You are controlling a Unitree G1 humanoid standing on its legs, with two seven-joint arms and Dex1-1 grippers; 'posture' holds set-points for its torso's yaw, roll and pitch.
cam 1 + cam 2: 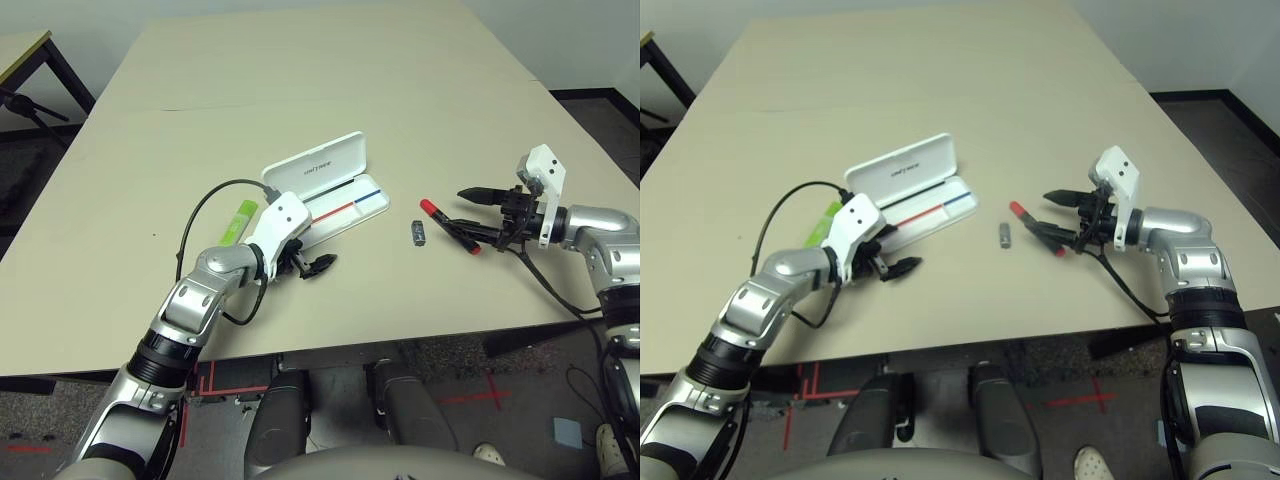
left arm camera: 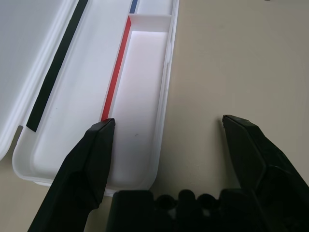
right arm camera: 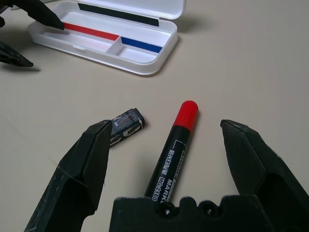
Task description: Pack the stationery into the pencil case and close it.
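Observation:
The white pencil case [image 1: 340, 205] lies open mid-table with its lid [image 1: 318, 165] back, and red and blue stripes show inside the tray [image 2: 145, 72]. A lime-green highlighter [image 1: 238, 222] lies left of the case, partly hidden by my left wrist. My left gripper [image 2: 169, 121] is open at the case's near left end, one finger over the tray and one over the table. A red-capped black marker [image 3: 174, 150] and a small dark grey block [image 3: 126, 122] lie right of the case. My right gripper [image 3: 165, 126] is open, with the marker lying between its fingers.
A black cable [image 1: 200, 215] loops from my left wrist over the table. The table's front edge [image 1: 400, 340] runs just below both grippers. A dark stand [image 1: 30, 105] sits off the table's far left corner. Broad bare tabletop [image 1: 330, 70] lies behind the case.

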